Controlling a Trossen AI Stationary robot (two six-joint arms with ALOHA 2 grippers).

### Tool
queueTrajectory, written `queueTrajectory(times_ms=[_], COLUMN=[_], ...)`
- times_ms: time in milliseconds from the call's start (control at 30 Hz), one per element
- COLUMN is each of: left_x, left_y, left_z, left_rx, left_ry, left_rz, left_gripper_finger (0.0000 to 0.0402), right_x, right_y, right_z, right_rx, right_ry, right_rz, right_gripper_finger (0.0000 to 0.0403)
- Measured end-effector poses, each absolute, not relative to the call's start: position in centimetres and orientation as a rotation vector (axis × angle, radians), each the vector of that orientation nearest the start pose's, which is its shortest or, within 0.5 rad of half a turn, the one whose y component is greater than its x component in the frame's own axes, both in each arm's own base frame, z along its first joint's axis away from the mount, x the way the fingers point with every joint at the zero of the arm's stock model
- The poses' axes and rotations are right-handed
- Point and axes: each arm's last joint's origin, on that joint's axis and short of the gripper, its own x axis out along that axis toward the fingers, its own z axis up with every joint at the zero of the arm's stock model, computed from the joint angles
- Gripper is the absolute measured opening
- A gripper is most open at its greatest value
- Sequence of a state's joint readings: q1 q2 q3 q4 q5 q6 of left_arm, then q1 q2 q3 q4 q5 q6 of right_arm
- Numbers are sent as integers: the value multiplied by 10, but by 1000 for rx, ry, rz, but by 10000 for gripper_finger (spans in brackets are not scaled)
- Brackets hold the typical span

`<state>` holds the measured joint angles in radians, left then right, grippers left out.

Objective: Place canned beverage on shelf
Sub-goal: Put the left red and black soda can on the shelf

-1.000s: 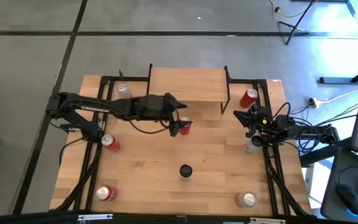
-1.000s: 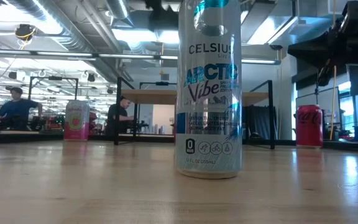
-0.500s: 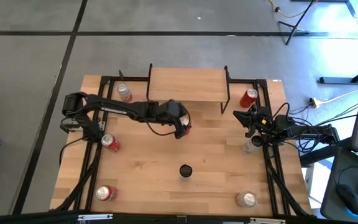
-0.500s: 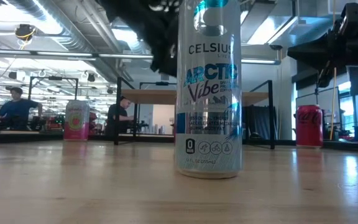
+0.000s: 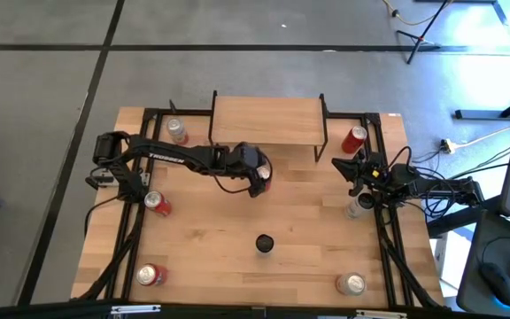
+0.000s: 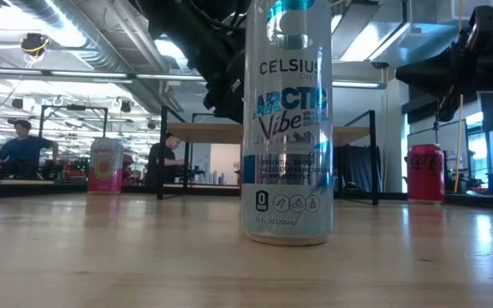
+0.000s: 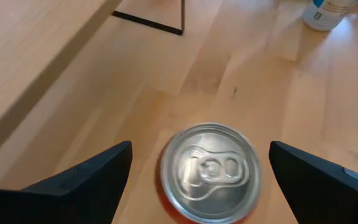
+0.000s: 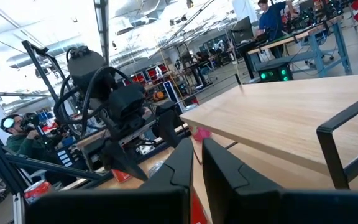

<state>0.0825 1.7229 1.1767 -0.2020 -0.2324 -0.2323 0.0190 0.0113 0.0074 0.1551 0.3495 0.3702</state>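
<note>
I was at the approach step, the grasp not yet made. My left gripper (image 5: 257, 180) hung over the red can (image 5: 264, 183), which stood on the table (image 5: 308, 230) just in front of the shelf (image 5: 268, 122), toward the shelf's front edge and nearer the table's far edge than its near one. In the left wrist view the can's silver top (image 7: 211, 170) sat between my two dark fingers (image 7: 86, 177), which stood spread wide on either side of it, neither one touching the can as far as I could tell. I held nothing.

The next move, as I judged it, called for coming down until the fingers flanked the can's body, closing on it squarely, then lifting it clear of the shelf's front edge and setting it upright on the board. The can looked centred enough between the fingers that little sideways correction seemed needed, though the shelf's black leg stood close by and would have to be cleared.

My right gripper (image 5: 354, 170) waited near the table's right edge, beside another red can (image 5: 354, 138), its fingers drawn narrow together in its own wrist view, holding nothing.
</note>
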Motion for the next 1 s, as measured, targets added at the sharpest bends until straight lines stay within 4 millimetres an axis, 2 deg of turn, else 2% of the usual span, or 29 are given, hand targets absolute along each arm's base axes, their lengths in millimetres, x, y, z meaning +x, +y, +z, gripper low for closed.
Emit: queueTrajectory(times_ms=[333,567,733,833,1000], left_x=[369,378,380,380,379], left_y=[43,37,37,36,36], left_z=[222,194,188,189,189], left_rx=[-180,-204,-232,-218,-215], left_ry=[717,792,798,787,793], left_rz=[374,340,353,382,389], left_gripper_finger=[371,371,369,353,301], right_x=[95,95,95,95,96], right_y=[-8,-8,-8,-9,-9], right_z=[180,179,179,179,178], right_rx=[394,393,393,393,392], right_ry=[-208,-201,-199,-198,-193], right_rz=[-300,-308,-314,-318,-319], right_gripper_finger=[24,24,24,24,24])
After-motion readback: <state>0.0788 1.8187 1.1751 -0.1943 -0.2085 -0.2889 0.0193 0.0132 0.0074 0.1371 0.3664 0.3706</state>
